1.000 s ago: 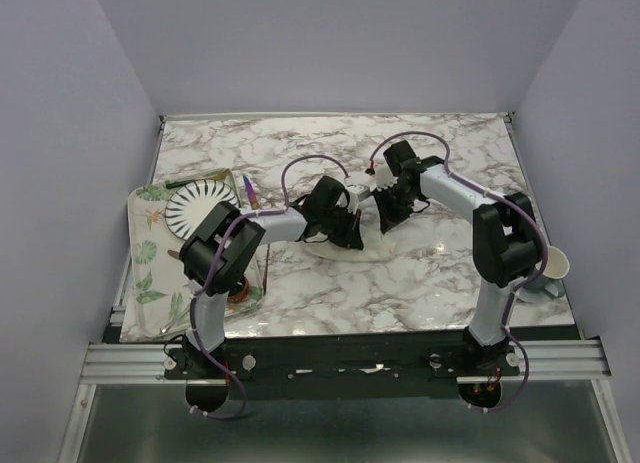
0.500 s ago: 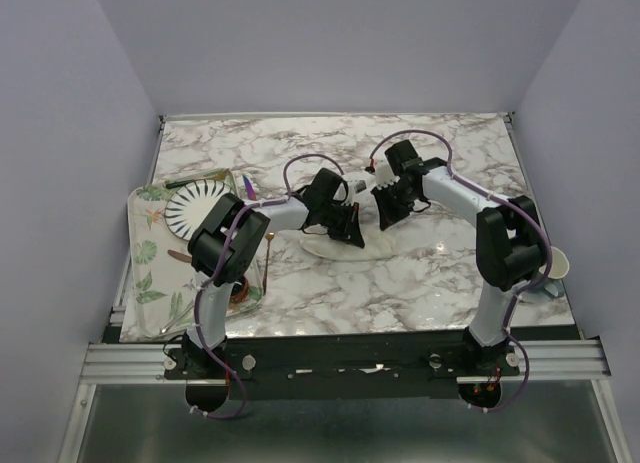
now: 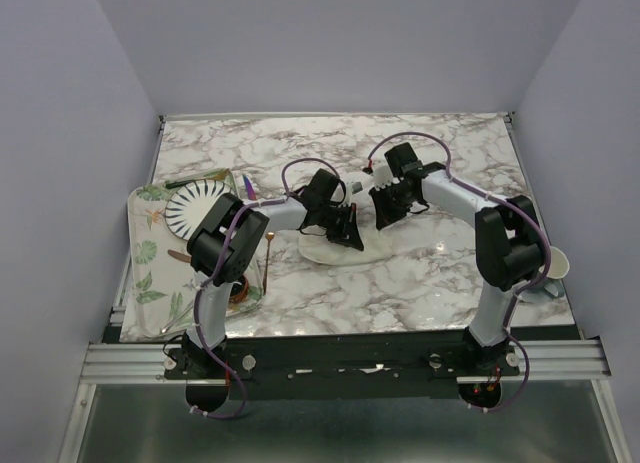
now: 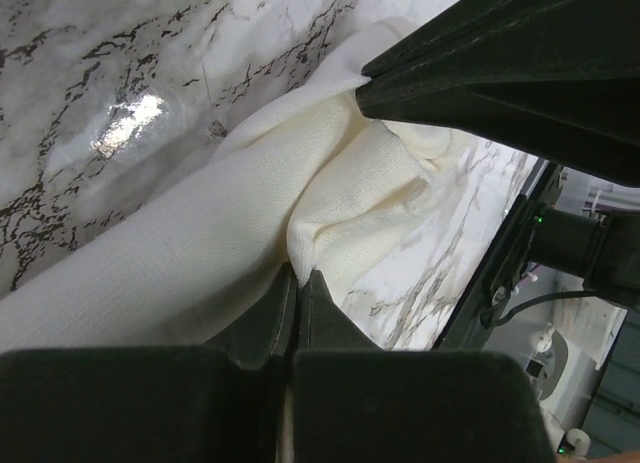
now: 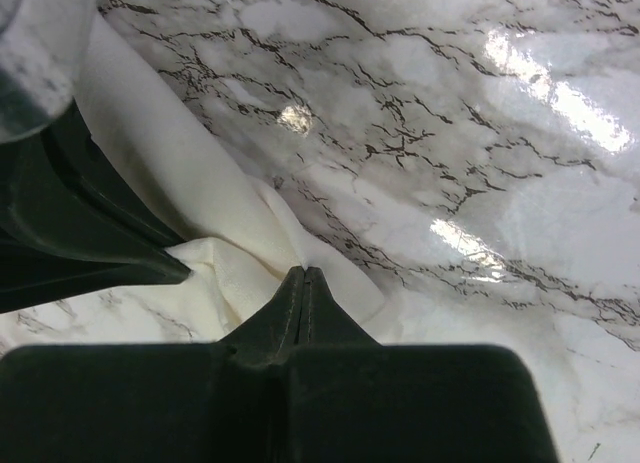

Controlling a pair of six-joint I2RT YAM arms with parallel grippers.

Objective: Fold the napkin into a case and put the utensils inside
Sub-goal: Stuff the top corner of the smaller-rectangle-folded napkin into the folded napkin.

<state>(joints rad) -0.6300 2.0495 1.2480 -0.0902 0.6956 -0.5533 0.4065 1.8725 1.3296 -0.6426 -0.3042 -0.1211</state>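
Note:
The cream napkin (image 3: 330,251) lies bunched on the marble table, with both grippers holding it close together. My left gripper (image 3: 349,230) is shut on a raised fold of the napkin (image 4: 180,253), its jaws pinched together at the cloth's edge (image 4: 298,275). My right gripper (image 3: 384,209) is shut on another fold of the napkin (image 5: 150,153), its tips meeting at the cloth (image 5: 303,273). The slim purple-blue utensil (image 3: 246,188) and the thin copper-gold spoon (image 3: 268,246) lie at the left, by the tray's right edge. No folded case shape shows.
A leaf-patterned tray (image 3: 143,258) sits at the left edge with a black-striped white plate (image 3: 195,205) and a copper knife-like utensil (image 3: 178,254). A paper cup (image 3: 558,263) stands at the right table edge. Purple walls enclose the table.
Both grippers stay shut on the napkin and are in almost the same place. The cloth lies almost as it did before.

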